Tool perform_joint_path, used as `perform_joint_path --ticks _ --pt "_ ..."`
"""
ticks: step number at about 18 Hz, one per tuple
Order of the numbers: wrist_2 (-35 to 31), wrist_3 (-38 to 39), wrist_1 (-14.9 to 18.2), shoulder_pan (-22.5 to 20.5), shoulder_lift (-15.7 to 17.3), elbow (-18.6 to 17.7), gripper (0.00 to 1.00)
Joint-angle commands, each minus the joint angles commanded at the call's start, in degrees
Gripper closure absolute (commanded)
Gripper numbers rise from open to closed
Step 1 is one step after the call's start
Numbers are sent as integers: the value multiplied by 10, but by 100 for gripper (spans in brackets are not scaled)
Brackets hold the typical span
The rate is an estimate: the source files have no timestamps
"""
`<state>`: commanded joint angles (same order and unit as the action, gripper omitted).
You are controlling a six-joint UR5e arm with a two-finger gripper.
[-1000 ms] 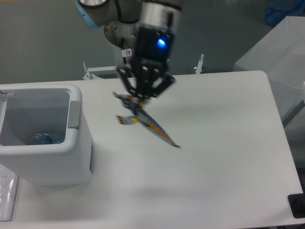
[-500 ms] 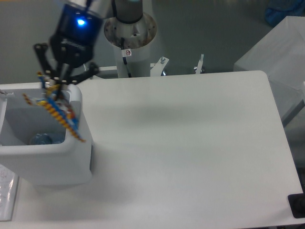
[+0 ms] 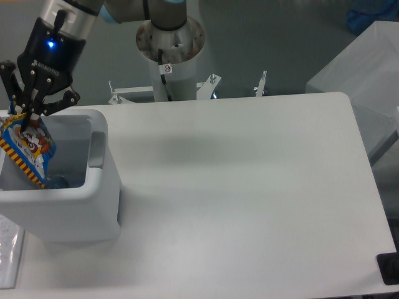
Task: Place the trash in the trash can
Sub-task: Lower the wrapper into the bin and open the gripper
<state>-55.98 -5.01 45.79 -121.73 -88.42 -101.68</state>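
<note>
Claw (image 3: pixel 25 117) — one wrapper (image 3: pixel 26 149), perhaps one bottle (image 3: pixel 55 182)

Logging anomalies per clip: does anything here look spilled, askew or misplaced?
Nothing stands out. The gripper holds a flat blue snack wrapper with a cartoon face, hanging tilted over the open white plastic trash can. A bluish item lies inside the bin.

You lose the trash can (image 3: pixel 93 187) past the left edge; its left wall is cut off | the bottle (image 3: pixel 57 181) inside shows only a blue scrap behind the hanging snack wrapper (image 3: pixel 28 149) | the gripper (image 3: pixel 24 118) fingertips blur into the wrapper's top; you cannot judge their grip.
</note>
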Motion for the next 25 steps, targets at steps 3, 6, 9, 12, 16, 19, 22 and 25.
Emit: perform_joint_path --ticks 3,6,9,12,16,19,22,25 --pt "-27 -13 0 1 -6 -15 100" --pt "-31 -28 1 2 -11 -19 100" --pt "-38 -29 1 2 -14 -19 100" --pt "-54 -40 8 4 -14 -19 100" --pt "-59 -46 9 17 -19 -20 100" --pt "-69 -52 27 25 -22 -20 100" --pt "-76 -60 42 33 -18 -20 100" --pt "-77 -60 40 33 -15 -16 59"
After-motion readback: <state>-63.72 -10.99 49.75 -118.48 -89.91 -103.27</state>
